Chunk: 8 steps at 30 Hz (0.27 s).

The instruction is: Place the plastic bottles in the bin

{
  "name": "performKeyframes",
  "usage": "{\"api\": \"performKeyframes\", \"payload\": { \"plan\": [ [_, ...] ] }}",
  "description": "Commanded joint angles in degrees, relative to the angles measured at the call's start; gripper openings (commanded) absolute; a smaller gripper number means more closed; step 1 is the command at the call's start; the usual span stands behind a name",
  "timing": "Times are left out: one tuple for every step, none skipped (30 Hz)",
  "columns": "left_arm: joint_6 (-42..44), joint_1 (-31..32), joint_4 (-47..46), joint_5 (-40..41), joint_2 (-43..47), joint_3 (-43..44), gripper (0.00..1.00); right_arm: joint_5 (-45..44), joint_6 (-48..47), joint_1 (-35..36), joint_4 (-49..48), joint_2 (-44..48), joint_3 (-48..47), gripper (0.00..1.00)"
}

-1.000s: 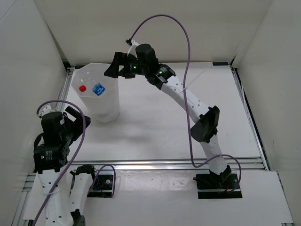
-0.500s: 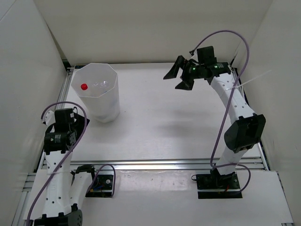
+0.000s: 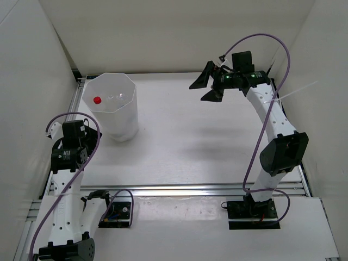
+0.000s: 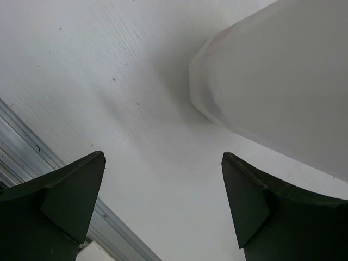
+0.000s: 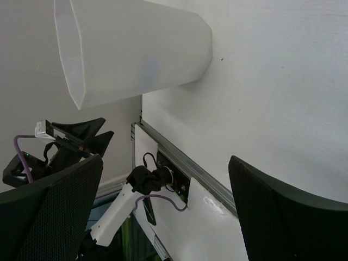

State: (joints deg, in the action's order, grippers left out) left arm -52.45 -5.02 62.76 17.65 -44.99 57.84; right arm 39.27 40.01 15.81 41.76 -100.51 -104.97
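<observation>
The bin point(image 3: 129, 117) stands at the back left of the table. Inside it I see a red cap point(image 3: 97, 100) and a clear bottle point(image 3: 117, 97); the other bottles are hidden or too faint to tell. My right gripper point(image 3: 197, 94) hangs open and empty above the back right of the table, far from the bin. In the right wrist view the right gripper point(image 5: 163, 212) is open and the bin point(image 5: 136, 54) shows at the top left. My left gripper point(image 3: 82, 142) is open and empty near the table's left front. The left wrist view point(image 4: 163, 206) shows the bin's base point(image 4: 283, 81) ahead of it.
White walls close in the table on the left, back and right. An aluminium rail point(image 3: 190, 188) runs along the near edge, also in the left wrist view point(image 4: 32, 147). Purple cables loop over both arms point(image 3: 261, 38). The left arm shows in the right wrist view point(image 5: 65, 142).
My right arm has swung from over the bin to the back right, open. The blue-labelled bottle seen at the bin's mouth is no longer visible. My left arm has moved down slightly.
</observation>
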Motion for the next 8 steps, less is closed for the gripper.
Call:
{"api": "performKeyframes", "payload": {
  "plan": [
    [2.3,0.3,-2.0,1.3,0.5,2.4,1.00,2.5,-1.0,-0.5,-3.7,2.7,1.7,1.00],
    [2.3,0.3,-2.0,1.3,-0.2,3.1,1.00,2.5,-1.6,-0.5,-3.7,3.2,3.5,1.00],
    [2.3,0.3,-2.0,1.9,-0.2,3.1,1.00,2.5,-1.6,-0.5,-4.3,4.0,4.2,1.00],
    [1.7,0.3,-2.0,2.0,-0.2,3.6,1.00,2.5,-2.5,-0.5,-4.3,4.0,4.8,1.00],
    [0.9,0.3,-2.0,2.5,-0.2,3.6,1.00,1.8,-3.6,-0.5,-4.3,4.7,4.8,1.00],
    [0.9,0.3,-2.0,2.5,-0.2,3.6,1.00,0.7,-3.6,-0.5,-4.3,5.6,6.2,1.00],
    [0.9,0.3,-2.0,2.5,-0.2,3.6,1.00,-0.4,-4.2,-1.1,-3.8,6.1,6.9,1.00],
    [0.9,0.3,-2.0,3.3,-0.2,3.6,1.00,-1.5,-4.2,-1.1,-3.8,7.2,7.6,1.00]
  ]
}}
